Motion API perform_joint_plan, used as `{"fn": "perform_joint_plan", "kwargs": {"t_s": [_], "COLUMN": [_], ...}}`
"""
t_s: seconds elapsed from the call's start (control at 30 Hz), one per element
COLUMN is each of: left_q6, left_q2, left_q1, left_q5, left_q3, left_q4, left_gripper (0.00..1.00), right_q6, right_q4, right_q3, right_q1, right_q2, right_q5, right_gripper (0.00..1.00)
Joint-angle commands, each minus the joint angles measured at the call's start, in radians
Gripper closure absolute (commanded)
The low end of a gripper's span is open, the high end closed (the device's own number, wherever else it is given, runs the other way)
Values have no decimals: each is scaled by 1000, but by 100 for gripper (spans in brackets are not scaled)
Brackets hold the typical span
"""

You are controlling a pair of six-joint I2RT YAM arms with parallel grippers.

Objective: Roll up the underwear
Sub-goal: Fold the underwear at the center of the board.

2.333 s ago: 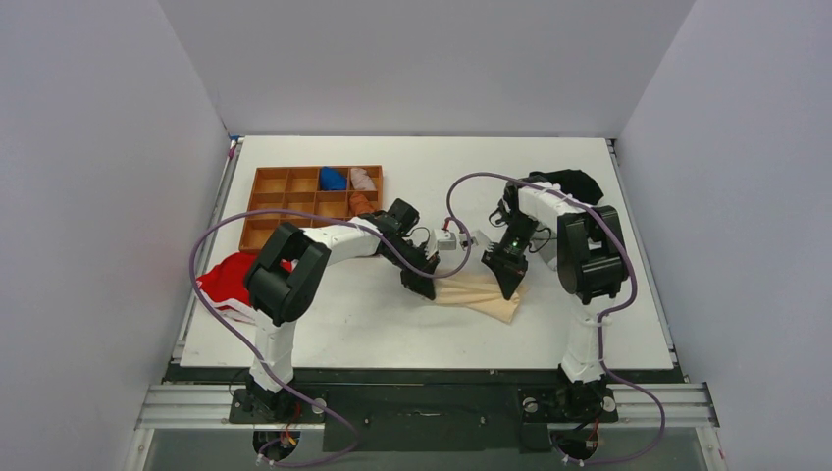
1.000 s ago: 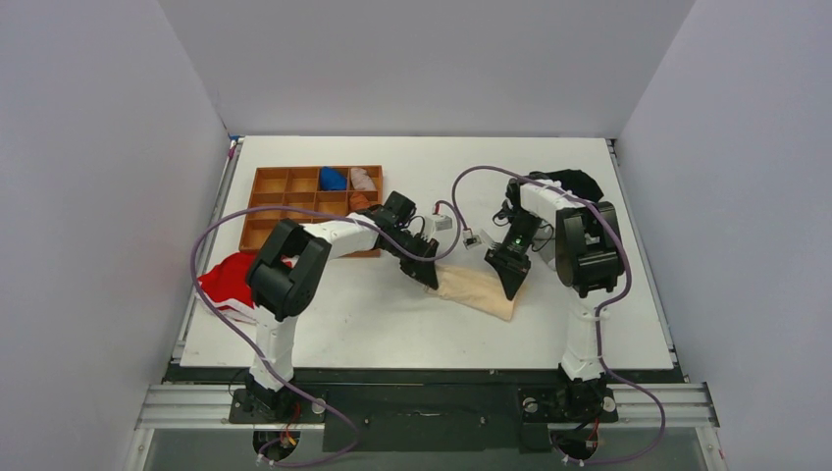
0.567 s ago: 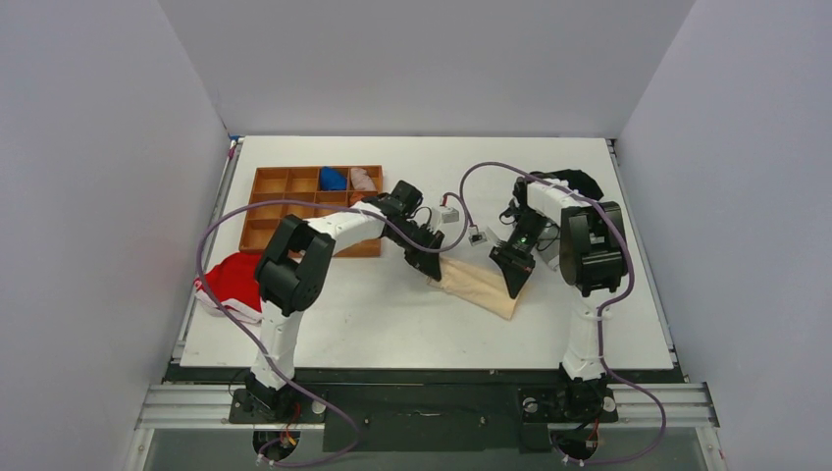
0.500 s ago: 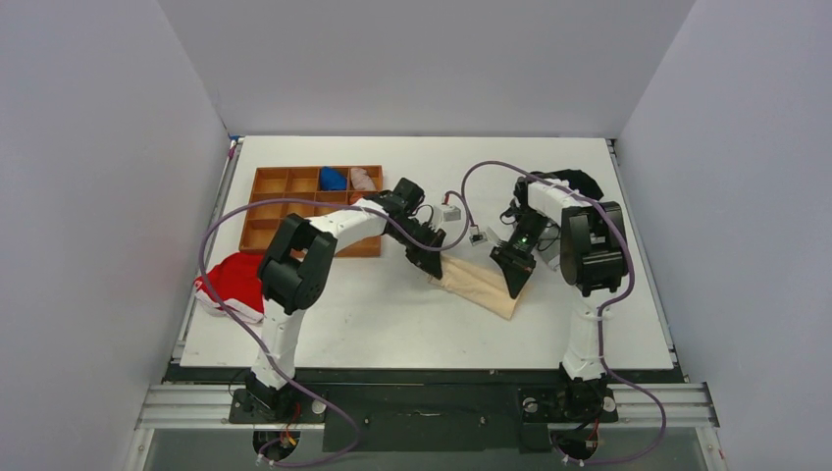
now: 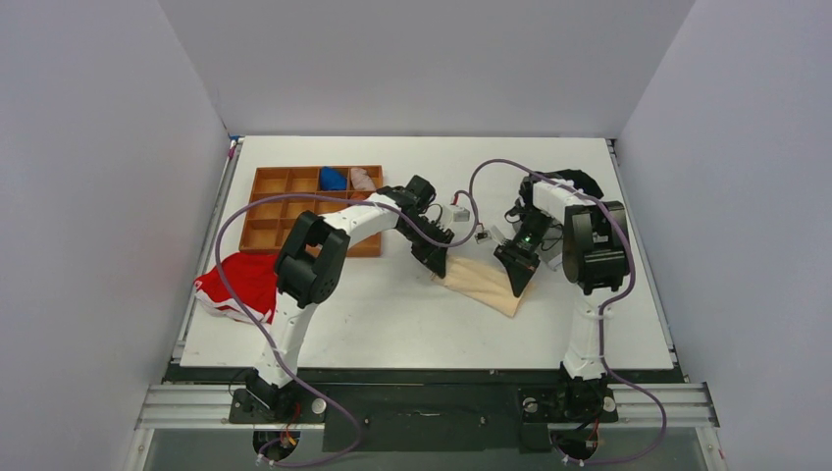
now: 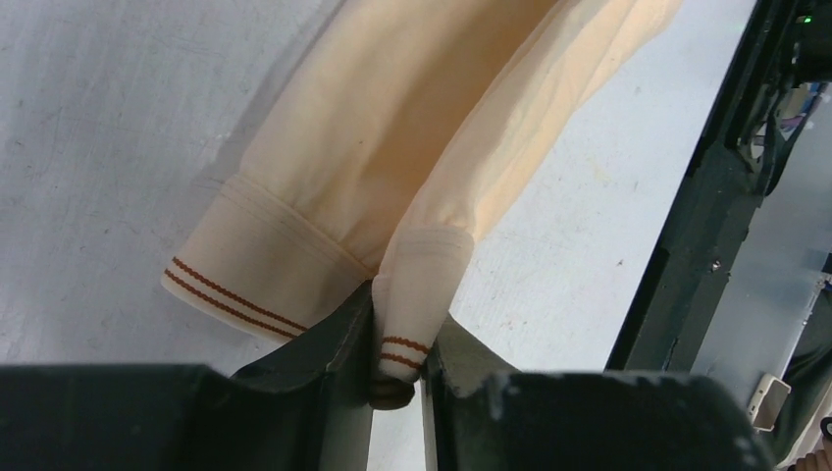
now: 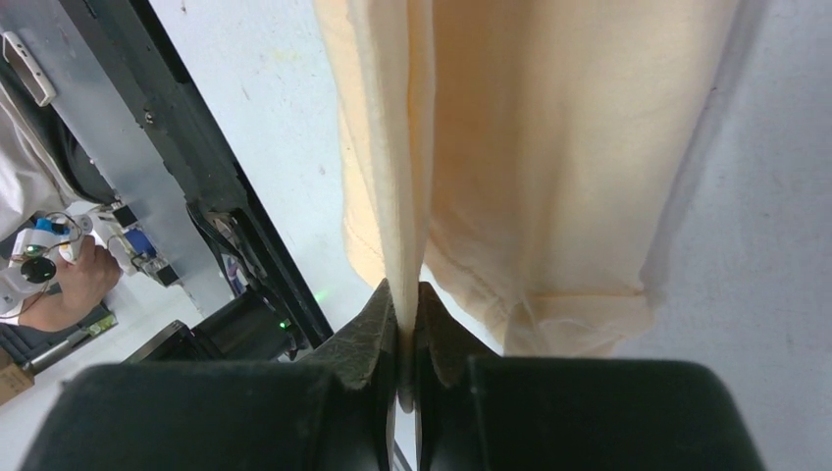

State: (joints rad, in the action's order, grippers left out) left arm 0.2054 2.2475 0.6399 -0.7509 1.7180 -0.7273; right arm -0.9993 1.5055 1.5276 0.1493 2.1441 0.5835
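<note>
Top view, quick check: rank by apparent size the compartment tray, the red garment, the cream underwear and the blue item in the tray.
1. Orange compartment tray, largest.
2-3. Red garment and cream underwear look about alike, so I won't rank them against each other.
4. Blue item, smallest.

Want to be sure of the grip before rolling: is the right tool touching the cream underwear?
Touching. The right wrist view shows the right tool closed on a raised fold of the underwear, with the fabric pinched flat between its jaws and no gap on either side.
</note>
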Motion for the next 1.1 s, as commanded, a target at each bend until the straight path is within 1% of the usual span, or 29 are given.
{"fn": "perform_joint_plan", "kwargs": {"t_s": [0.0,0.1,0.13,0.2,0.23,0.3,0.33,0.37,0.4,0.43,0.5,0.57,0.6,0.67,0.83,0.97,1.07], "left_q6": [9,-4,-5,-12,-13,-15,-15,-15,-16,-15,-18,-18,-18,-18,-26,-36,-35], "left_q2": [14,14,12,7,0,-11,-15,-22,-25,-30,-41,-50,-54,-68,-111,-146,-155], "left_q1": [20,23,22,23,22,22,23,23,23,22,23,21,21,22,20,20,21], "left_q5": [68,79,80,83,88,93,97,102,104,112,123,134,143,163,215,258,260], "left_q3": [50,50,48,42,36,28,26,23,21,20,13,5,2,-12,-56,-97,-108], "left_q4": [-16,-11,-7,0,4,17,20,21,25,28,32,38,38,43,91,139,146], "left_gripper": [81,76,69,60,59,52,45,41,34,32,25,6,1,3,3,3,3], "right_q6": [15,30,34,39,40,47,48,51,52,54,57,57,57,59,65,71,77], "right_q4": [-25,-43,-44,-47,-50,-57,-58,-59,-61,-63,-64,-65,-66,-67,-73,-83,-85], "right_q3": [25,32,36,39,39,37,37,36,36,36,34,31,28,26,17,9,11], "right_q1": [6,5,6,6,6,3,4,4,2,3,1,0,-2,-3,-8,-10,-9], "right_q2": [24,32,36,41,41,38,38,37,37,35,31,25,23,15,-7,-16,-15], "right_q5": [-28,-36,-37,-40,-41,-44,-46,-46,-46,-46,-47,-48,-48,-48,-49,-50,-46], "right_gripper": [100,100,100,100,100,100,100,100,100,100,100,100,100,99,94,94,94]}}
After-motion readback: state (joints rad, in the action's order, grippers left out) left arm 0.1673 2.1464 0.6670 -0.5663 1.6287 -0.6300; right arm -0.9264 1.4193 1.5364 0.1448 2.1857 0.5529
